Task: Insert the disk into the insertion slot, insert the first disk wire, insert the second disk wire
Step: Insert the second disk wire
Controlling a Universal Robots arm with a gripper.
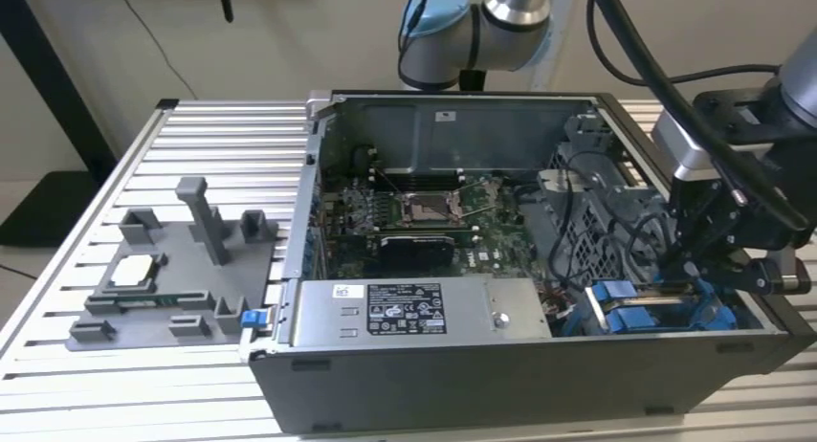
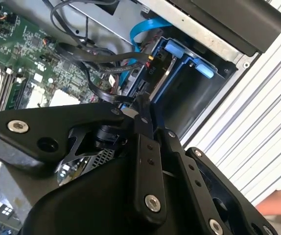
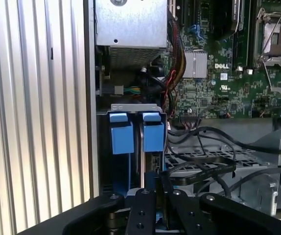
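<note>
My gripper [image 1: 694, 266] reaches down into the front right corner of the open computer case [image 1: 422, 385], over the insertion slot [image 1: 664, 313]. In the first wrist view the slot's grey metal rim [image 3: 135, 106] frames two blue carrier tabs, and the disk [image 3: 153, 137] sits inside it on edge. The fingers [image 3: 145, 208] stand close together just above the disk's rear end. A flat black disk wire [image 2: 101, 90] runs up to the gripper [image 2: 143, 102] and ends between its tips. Another dark wire with a red-marked plug [image 2: 149, 58] reaches the disk's end.
The labelled silver power-supply box [image 1: 415, 313] lies beside the slot, toward the exterior view's left. Loose black cables [image 3: 204, 164] cross between the slot and the motherboard [image 1: 428, 212]. A grey fixture [image 1: 179, 279] with small parts sits on the slatted table [image 1: 77, 385].
</note>
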